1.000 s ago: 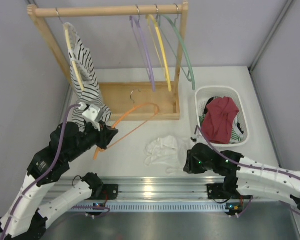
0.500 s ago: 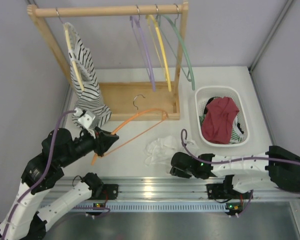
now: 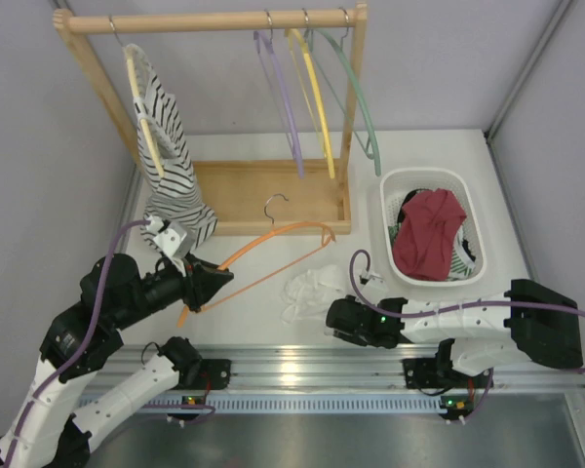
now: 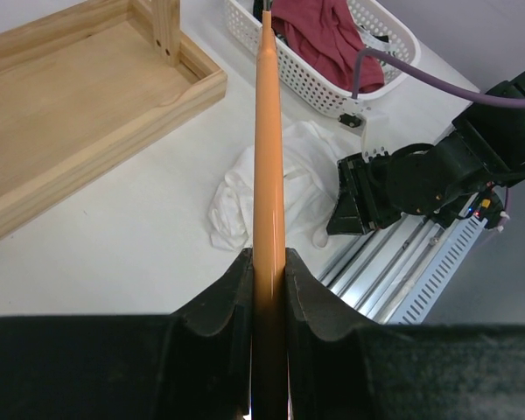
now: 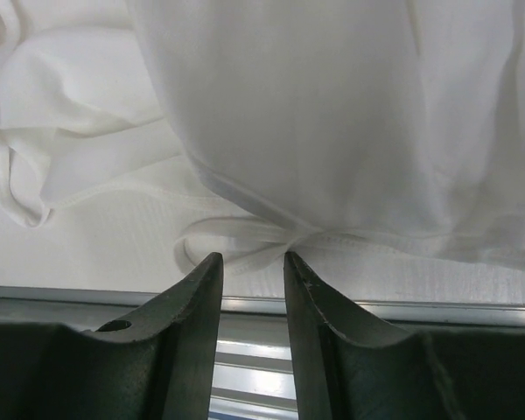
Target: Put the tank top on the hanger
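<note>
The white tank top (image 3: 317,291) lies crumpled on the table near the front edge; it also shows in the left wrist view (image 4: 271,188) and fills the right wrist view (image 5: 280,105). My left gripper (image 3: 213,283) is shut on one shoulder of the orange hanger (image 3: 273,239), holding it tilted above the table; the shoulder (image 4: 269,157) runs straight out between the jaws (image 4: 268,262). My right gripper (image 3: 333,322) is low at the tank top's near edge, jaws a little apart (image 5: 252,260), with a thin strap lying just at the fingertips (image 5: 212,262), not clamped.
A wooden rack (image 3: 205,21) at the back holds a striped top (image 3: 166,146) and purple, yellow and green hangers. Its wooden base tray (image 3: 244,195) lies behind the hanger. A white basket (image 3: 473,205) with a dark red garment (image 3: 429,234) stands right. A metal rail (image 3: 302,366) runs along the front edge.
My right arm has swung left and down to the tank top's near edge. My left gripper has drawn back and turned the hanger, whose hook end has moved a little right and toward the front.
</note>
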`<move>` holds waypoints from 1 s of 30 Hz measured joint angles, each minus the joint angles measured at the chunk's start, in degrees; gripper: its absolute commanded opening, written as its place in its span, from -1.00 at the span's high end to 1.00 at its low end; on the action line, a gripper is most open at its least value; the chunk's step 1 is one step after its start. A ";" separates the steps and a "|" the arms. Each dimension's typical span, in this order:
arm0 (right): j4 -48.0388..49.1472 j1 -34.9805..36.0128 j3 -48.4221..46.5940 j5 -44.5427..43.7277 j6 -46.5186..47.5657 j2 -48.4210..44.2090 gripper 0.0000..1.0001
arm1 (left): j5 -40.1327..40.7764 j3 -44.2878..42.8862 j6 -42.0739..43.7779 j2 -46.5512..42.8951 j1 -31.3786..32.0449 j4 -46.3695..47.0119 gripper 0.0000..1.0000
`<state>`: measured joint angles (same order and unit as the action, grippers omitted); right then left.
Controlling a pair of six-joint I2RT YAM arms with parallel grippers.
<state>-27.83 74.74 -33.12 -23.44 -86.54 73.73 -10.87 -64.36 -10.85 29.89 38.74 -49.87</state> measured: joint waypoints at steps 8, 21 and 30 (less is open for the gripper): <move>-3.06 0.46 -3.13 -1.46 -3.45 3.56 0.32 | -2.36 0.00 -0.24 0.24 0.00 0.04 1.00; -4.39 0.59 -5.14 -3.41 -3.56 6.75 1.00 | -3.21 0.00 -0.24 1.86 0.00 0.02 1.00; -19.43 0.92 -3.72 -5.03 -1.16 -5.64 1.00 | -5.03 0.00 -0.31 2.27 0.00 0.00 1.00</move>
<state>-47.27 75.66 -36.84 -28.47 -87.70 68.10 -15.90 -64.36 -11.16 32.16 38.74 -49.87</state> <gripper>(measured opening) 0.004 0.208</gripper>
